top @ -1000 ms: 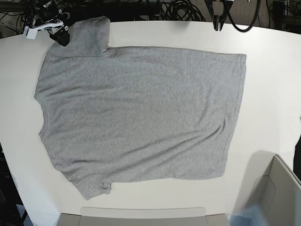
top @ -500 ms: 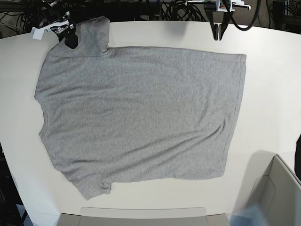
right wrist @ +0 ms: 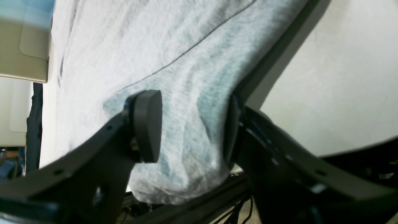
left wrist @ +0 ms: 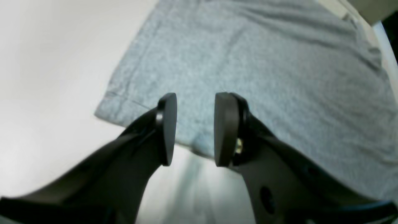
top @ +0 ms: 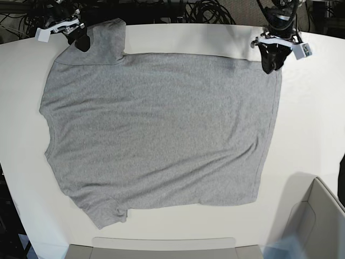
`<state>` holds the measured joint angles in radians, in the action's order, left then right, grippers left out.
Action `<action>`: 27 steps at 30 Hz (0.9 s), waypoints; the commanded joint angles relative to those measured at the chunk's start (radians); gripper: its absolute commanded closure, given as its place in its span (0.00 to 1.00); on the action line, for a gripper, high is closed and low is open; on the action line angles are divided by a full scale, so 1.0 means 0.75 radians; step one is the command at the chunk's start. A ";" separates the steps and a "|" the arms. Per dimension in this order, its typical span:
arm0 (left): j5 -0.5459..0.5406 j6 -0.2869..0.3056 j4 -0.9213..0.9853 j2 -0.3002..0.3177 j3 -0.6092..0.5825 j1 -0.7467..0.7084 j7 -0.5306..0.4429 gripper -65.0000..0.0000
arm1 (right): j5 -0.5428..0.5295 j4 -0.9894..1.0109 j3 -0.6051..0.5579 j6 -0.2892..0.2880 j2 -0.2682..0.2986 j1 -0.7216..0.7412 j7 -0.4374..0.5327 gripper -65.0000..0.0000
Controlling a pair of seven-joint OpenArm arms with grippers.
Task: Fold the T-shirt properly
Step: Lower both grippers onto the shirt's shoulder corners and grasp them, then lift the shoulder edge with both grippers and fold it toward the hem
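The heather-grey T-shirt lies flat on the white table, plain side up, with no lettering showing. My left gripper hangs over the shirt's far right hem corner. In the left wrist view it is open and empty, with the corner of the T-shirt just below its pads. My right gripper is at the far left sleeve. In the right wrist view it is open, with bunched T-shirt sleeve fabric between its pads, which stand apart.
A grey open box stands at the front right corner. A flat beige tray edge runs along the front. Black cables lie behind the table's far edge.
My left gripper has come down from the back edge to the shirt's far right corner. My right gripper has shifted slightly to the right at the sleeve.
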<state>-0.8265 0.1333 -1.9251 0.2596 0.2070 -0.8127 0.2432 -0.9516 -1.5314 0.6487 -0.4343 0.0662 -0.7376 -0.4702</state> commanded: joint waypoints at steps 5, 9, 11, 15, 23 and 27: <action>-0.096 0.020 0.074 0.003 0.228 0.135 0.358 0.67 | 0.098 0.013 -0.001 0.079 0.021 -0.036 -0.100 0.54; -0.098 0.146 0.221 0.001 0.331 0.246 0.542 0.67 | 0.098 0.013 0.001 0.079 0.021 -0.038 -0.100 0.54; -0.098 0.198 0.299 0.001 0.355 0.289 0.583 0.67 | 0.098 0.013 0.001 0.079 0.021 -0.038 -0.100 0.54; -0.094 0.230 0.420 0.003 0.374 0.344 0.595 0.67 | 0.098 0.013 0.001 0.079 0.021 -0.040 -0.100 0.54; -0.094 0.255 0.528 0.009 0.359 0.395 0.608 0.67 | 0.098 0.013 -0.003 0.079 0.023 -0.047 -0.100 0.54; -0.092 0.341 0.577 0.009 0.359 0.459 0.702 0.68 | 0.098 0.013 -0.007 0.079 0.023 -0.047 -0.100 0.54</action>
<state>-0.9180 0.4000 -1.4925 0.2611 0.4786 -0.4610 0.7280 -0.9516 -1.5314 0.6445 -0.4351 0.0795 -0.7460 -0.4706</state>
